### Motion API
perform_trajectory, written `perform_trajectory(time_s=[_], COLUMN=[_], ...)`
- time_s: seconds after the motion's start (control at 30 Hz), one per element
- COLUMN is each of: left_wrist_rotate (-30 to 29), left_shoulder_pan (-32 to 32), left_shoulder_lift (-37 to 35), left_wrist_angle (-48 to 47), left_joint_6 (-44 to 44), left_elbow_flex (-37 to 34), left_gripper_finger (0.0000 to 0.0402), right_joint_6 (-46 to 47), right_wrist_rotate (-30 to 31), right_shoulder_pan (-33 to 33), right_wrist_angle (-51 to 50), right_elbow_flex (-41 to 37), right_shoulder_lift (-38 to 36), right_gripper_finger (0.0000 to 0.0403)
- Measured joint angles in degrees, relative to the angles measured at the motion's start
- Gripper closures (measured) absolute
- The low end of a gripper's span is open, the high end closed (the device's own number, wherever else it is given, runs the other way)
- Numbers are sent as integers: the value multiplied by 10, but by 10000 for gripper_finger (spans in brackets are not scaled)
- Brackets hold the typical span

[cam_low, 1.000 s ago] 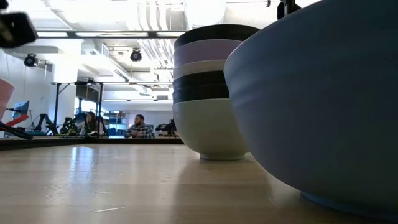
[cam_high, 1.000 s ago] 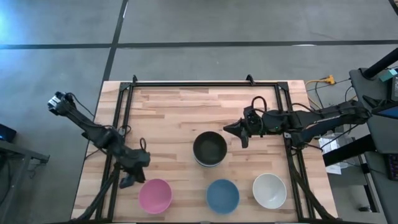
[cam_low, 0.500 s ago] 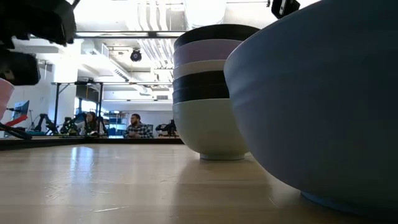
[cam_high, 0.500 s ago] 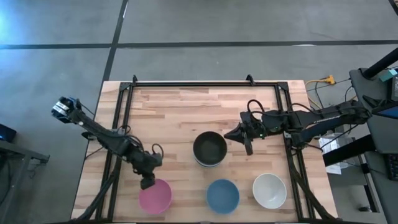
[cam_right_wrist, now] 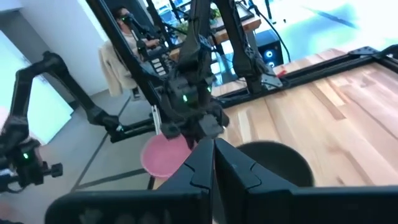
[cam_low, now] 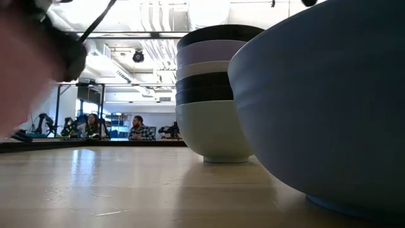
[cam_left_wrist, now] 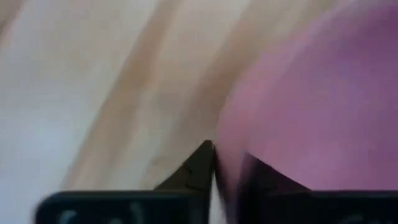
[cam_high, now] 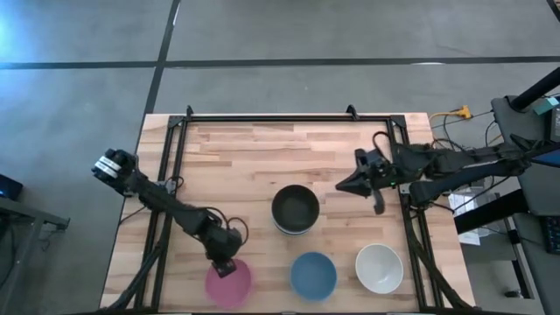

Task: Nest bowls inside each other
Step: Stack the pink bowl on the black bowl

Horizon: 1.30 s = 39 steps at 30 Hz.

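Three loose bowls sit along the counter's [cam_high: 236, 166] near edge: pink bowl [cam_high: 232, 284], blue bowl [cam_high: 313, 275], white bowl [cam_high: 379, 268]. Behind the blue one stands the stack [cam_high: 295, 209], black on top; the low view shows lavender, white and black bowls nested under it in a pale bottom bowl.

Left claw [cam_high: 225, 266] is down at the pink bowl's far rim. In the left wrist view its fingers [cam_left_wrist: 200, 163] stand either side of the pink wall, one outside and one inside, nearly closed with the rim between them; it looks like a pinch on the rim, though blur leaves the firmness of the hold unclear.

Right claw [cam_high: 346, 185] hangs shut and empty just right of the stack, above the counter's right half. Its wrist camera looks across the stack's black bowl toward the left arm working at the pink one.

The relation that counts: the stack lies up and to the right of the left claw, toward the counter's middle, with nothing between the pink bowl and it. The left arm is the nearer one to the pink bowl; the right arm is nearer the blue and white ones. Judging by this, the next move would be to lift the pink bowl by its rim, keep it level, carry it over the stack and lower it in.
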Motion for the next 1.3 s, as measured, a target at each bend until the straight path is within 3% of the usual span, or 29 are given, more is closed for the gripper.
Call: perform_trajectory(time_s=[0.23, 0.57, 0.7, 0.83, 1.13, 1.3], left_wrist_rotate=[-13, -141, -142, -76, -53, -53], left_shoulder_pan=[60, 200, 267, 319, 333, 335], left_shoulder_lift=[-32, -39, 3, 62, 233, 304], left_wrist_angle=[-43, -214, -157, -177, -456, -526], left_joint_6=[2, 110, 182, 191, 216, 240], left_elbow_flex=[98, 375, 446, 508, 718, 809], left_gripper_finger=[400, 401, 401, 401, 401, 401], right_joint_6=[-4, -11, -13, -9, -7, -11], right_wrist_rotate=[4, 8, 8, 8, 8, 8], right_shoulder_pan=[0, 0, 0, 0, 0, 0], right_wrist_angle=[-92, -118, -119, -119, -119, -119], right_elbow_flex=[0, 0, 0, 0, 0, 0], right_shoulder_lift=[-85, -144, -144, -144, -144, -141], right_gripper_finger=[394, 394, 394, 394, 394, 394])
